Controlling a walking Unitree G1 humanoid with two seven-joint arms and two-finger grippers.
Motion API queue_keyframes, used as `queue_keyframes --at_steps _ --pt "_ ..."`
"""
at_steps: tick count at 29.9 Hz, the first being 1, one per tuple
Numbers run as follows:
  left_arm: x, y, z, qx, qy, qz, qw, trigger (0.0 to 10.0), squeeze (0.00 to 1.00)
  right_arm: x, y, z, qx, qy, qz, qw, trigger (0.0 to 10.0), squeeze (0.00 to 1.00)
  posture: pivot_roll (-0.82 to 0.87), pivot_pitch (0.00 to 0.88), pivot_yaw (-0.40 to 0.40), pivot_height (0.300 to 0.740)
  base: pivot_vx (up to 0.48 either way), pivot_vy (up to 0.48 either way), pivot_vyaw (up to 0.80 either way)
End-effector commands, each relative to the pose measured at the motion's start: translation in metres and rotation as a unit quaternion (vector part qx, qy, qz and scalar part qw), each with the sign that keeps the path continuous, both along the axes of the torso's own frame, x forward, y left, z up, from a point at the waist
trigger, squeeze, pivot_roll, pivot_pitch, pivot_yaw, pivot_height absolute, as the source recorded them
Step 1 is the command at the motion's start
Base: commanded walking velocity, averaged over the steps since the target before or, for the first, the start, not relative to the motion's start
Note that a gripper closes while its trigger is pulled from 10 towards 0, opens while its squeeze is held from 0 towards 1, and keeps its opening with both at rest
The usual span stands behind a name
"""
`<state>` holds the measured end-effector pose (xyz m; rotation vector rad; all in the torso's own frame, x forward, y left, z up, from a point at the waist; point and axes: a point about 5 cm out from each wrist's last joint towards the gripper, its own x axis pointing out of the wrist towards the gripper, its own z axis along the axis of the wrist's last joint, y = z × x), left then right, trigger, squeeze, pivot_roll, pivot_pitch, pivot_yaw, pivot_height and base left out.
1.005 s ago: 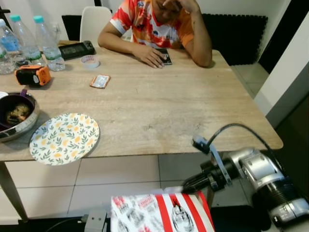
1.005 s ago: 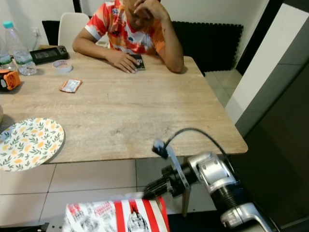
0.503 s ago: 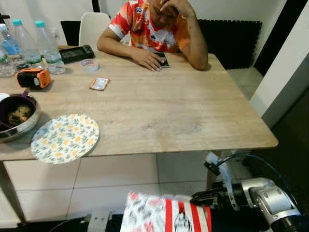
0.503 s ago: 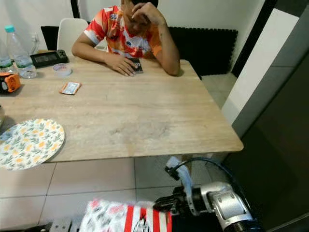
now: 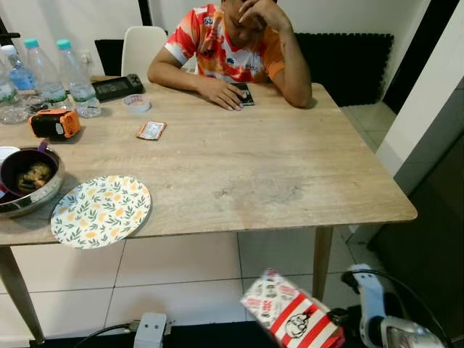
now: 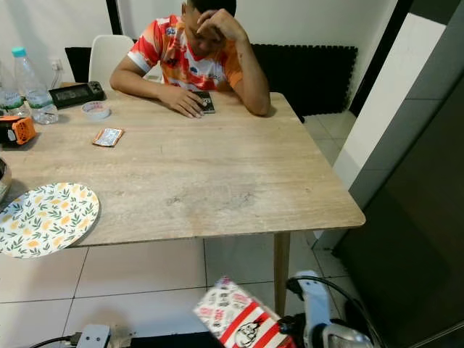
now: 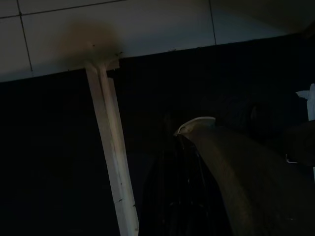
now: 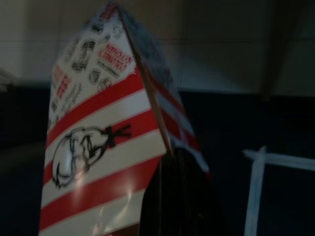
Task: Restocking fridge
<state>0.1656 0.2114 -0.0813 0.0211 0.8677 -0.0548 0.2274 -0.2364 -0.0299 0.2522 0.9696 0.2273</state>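
The red-and-white striped cardboard takeaway box (image 5: pixel 293 317) was held clamped in the right hand (image 8: pixel 170 162), low over the tiled floor (image 5: pixel 181 272) in front of the light wooden table (image 5: pixel 239 156), and was best kept level and firmly gripped during carriage to the fridge.

The desk (image 5: pixel 239 156) was pale matt wood with visible grain. The striped box (image 5: pixel 293 319) looked like printed card with a slight sheen. The floor (image 5: pixel 181 279) was smooth, glossy tile. The water bottles (image 5: pixel 72 69) were clear plastic, and the bowl (image 5: pixel 32 203) was shiny metal.
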Motion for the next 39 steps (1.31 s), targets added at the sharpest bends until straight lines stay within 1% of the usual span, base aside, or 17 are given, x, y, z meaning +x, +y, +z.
queue_keyframes --at_steps 1,5,8,9,12,14,15,17,19,21,23,25,26,27,31,33,39 --pt "-0.005 -0.003 -0.003 -0.002 0.01 0.0 1.0 10.0 0.0 -0.009 -0.005 -0.01 0.0 0.006 -0.061 0.998 0.0 0.0 0.03 0.075 -0.054 0.74 0.0 0.0 0.0" --pt "-0.004 -0.005 -0.003 -0.002 0.009 0.001 1.0 10.0 0.0 -0.017 -0.004 -0.018 0.013 0.01 -0.12 0.993 0.0 0.0 0.03 0.071 -0.051 0.74 0.0 0.0 0.0" --pt "-0.004 -0.005 -0.003 0.0 0.008 0.004 1.0 10.0 0.0 -0.023 -0.002 -0.025 0.036 0.007 -0.178 0.983 0.0 0.0 0.03 0.065 -0.047 0.74 0.0 0.0 0.0" --pt "-0.004 -0.005 -0.003 0.0 0.008 0.004 1.0 10.0 0.0 -0.023 -0.002 -0.025 0.036 0.007 -0.178 0.983 0.0 0.0 0.03 0.065 -0.047 0.74 0.0 0.0 0.0" --pt "-0.004 -0.005 -0.003 0.001 0.007 0.007 1.0 10.0 0.0 -0.026 0.001 -0.028 0.051 0.003 -0.217 0.975 0.0 0.0 0.03 0.057 -0.042 0.74 0.0 0.0 0.0" --pt "-0.003 -0.005 -0.003 -0.002 0.0 0.01 1.0 10.0 0.0 -0.028 0.009 -0.033 0.07 -0.007 -0.26 0.963 0.0 0.0 0.03 0.054 -0.036 0.74 0.0 0.0 0.0" --pt "-0.001 -0.007 -0.002 -0.006 -0.006 0.012 1.0 10.0 0.0 -0.029 0.014 -0.035 0.073 -0.009 -0.267 0.961 0.0 0.0 0.03 0.054 -0.036 0.74 0.0 0.0 0.0" --pt "-0.001 -0.007 -0.002 -0.006 -0.006 0.012 1.0 10.0 0.0 -0.029 0.014 -0.035 0.073 -0.009 -0.267 0.961 0.0 0.0 0.03 0.054 -0.036 0.74 0.0 0.0 0.0" --pt "0.003 -0.011 0.0 -0.015 -0.016 0.011 1.0 10.0 0.0 -0.032 0.025 -0.04 0.057 -0.013 -0.252 0.966 0.0 0.0 0.03 0.054 -0.032 0.74 0.0 0.0 0.0" --pt "0.004 -0.013 0.0 -0.017 -0.016 0.01 1.0 10.0 0.0 -0.033 0.028 -0.041 0.045 -0.017 -0.243 0.969 0.0 0.0 0.03 0.054 -0.032 0.74 0.0 0.0 0.0" --pt "0.006 -0.015 0.0 -0.013 -0.011 0.004 1.0 10.0 0.0 -0.033 0.031 -0.041 0.003 -0.028 -0.217 0.976 0.0 0.0 0.02 0.051 -0.03 0.74 0.0 0.0 0.0" --pt "0.006 -0.016 0.0 -0.009 -0.01 -0.001 1.0 10.0 0.0 -0.032 0.032 -0.041 -0.01 -0.032 -0.205 0.978 0.0 0.0 0.02 0.051 -0.03 0.74 0.0 0.0 0.0" --pt "0.007 -0.017 0.0 -0.005 -0.009 -0.008 1.0 10.0 0.0 -0.031 0.031 -0.041 -0.034 -0.034 -0.193 0.98 9.6 0.0 0.02 0.045 -0.027 0.74 0.0 0.0 0.0" --pt "0.007 -0.018 0.0 -0.003 -0.009 -0.011 1.0 10.0 0.0 -0.031 0.029 -0.041 -0.04 -0.035 -0.193 0.98 10.0 0.0 0.02 0.04 -0.03 0.74 0.0 0.0 0.0" --pt "0.008 -0.02 -0.001 -0.002 -0.011 -0.016 1.0 10.0 0.0 -0.033 0.025 -0.041 -0.039 -0.036 -0.214 0.975 10.0 0.0 0.02 0.038 -0.036 0.74 0.0 0.0 0.0" --pt "0.007 -0.026 -0.001 -0.007 -0.008 -0.032 0.999 10.0 0.0 -0.037 0.021 -0.043 -0.039 -0.035 -0.233 0.971 10.0 0.0 0.02 0.041 -0.035 0.74 0.0 0.0 0.0" --pt "0.007 -0.028 -0.002 -0.008 -0.009 -0.037 0.999 10.0 0.0 -0.044 0.023 -0.047 -0.05 -0.024 -0.237 0.97 10.0 0.0 0.02 0.045 -0.03 0.74 0.0 0.0 0.0"
